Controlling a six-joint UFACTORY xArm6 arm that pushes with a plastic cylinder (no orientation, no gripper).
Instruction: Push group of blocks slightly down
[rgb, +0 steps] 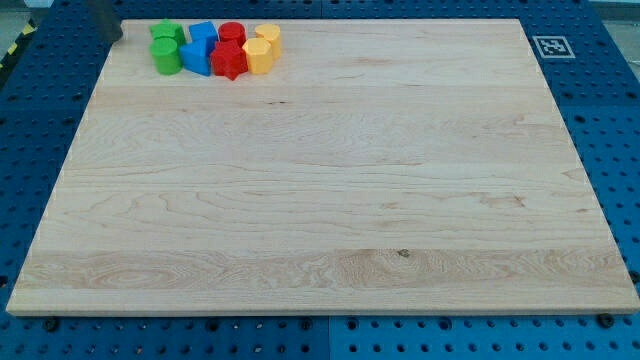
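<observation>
Several blocks sit packed together at the top left of the wooden board (320, 200). From the view's left: a green block (163, 33) above a green cylinder (166, 58), a blue block (204, 33) above another blue block (195, 59), a red cylinder (232, 33) above a red star-like block (229, 61), and a yellow block (268, 37) above another yellow block (258, 57). My dark rod enters at the view's top left; my tip (117, 40) is just left of the green blocks, apart from them, near the board's top left corner.
A black-and-white square marker (549, 46) sits at the board's top right corner. A blue perforated table (610, 120) surrounds the board on all sides. The blocks lie close to the board's top edge.
</observation>
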